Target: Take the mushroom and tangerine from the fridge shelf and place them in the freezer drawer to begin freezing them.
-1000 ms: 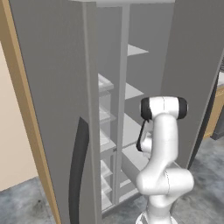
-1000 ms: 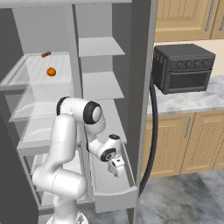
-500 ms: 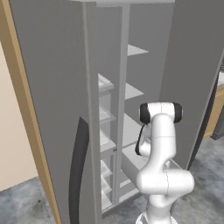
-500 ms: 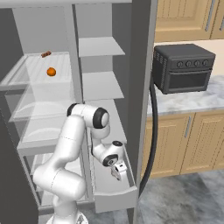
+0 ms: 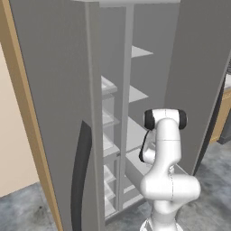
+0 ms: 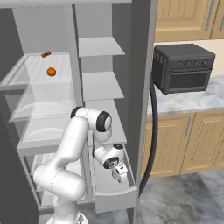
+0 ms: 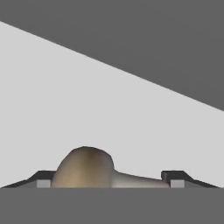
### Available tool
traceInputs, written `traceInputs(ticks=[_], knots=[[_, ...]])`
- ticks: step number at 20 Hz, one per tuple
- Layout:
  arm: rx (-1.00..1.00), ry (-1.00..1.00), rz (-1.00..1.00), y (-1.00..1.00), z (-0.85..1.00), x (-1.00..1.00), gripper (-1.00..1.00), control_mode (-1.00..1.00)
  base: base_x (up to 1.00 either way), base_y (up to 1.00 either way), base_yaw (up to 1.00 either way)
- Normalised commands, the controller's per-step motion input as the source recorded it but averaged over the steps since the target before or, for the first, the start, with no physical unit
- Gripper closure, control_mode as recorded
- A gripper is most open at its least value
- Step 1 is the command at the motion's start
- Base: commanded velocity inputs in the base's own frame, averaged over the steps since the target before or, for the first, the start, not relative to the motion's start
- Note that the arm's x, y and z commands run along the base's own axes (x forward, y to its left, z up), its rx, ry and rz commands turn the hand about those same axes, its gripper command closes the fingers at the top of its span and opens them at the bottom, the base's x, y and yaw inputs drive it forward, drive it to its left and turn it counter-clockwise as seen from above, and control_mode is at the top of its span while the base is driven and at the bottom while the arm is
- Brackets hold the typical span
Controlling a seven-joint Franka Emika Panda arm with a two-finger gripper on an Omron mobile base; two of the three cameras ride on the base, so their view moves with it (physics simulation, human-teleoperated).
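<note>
Mushroom (image 7: pixel 85 168) between the hand's (image 7: pixel 109 178) fingertips

No readable text, labels, brands, numbers or signs anywhere; oven (image 6: pixel 183 68) knobs unmarked.

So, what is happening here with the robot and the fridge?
The white arm reaches down into the open freezer drawer, with its end effector low inside it. In the hand view the tan mushroom lies between the two fingertips, over the pale drawer floor; whether it is held or already released is not clear. The tangerine sits on the upper fridge shelf, not yet taken.
</note>
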Motion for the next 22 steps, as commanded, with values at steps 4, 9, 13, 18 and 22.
traceInputs(ticks=[4,9,13,18,22], knots=[[0.0,0.02,-0.04,0.01,0.25,0.0,-1.0,-1.0,0.0,0.0,0.0],[0.0,0.0,-0.05,0.04,0.82,0.0,-1.0,-1.0,0.0,0.0,0.0],[0.0,-0.06,-0.03,0.0,1.0,-0.1,-1.0,-1.0,0.0,0.0,0.0],[0.0,-0.14,0.0,0.0,1.0,-0.53,-1.0,-1.0,0.0,0.0,0.0],[0.0,-0.22,0.0,0.0,1.0,-0.76,-1.0,-1.0,0.0,0.0,0.0]])
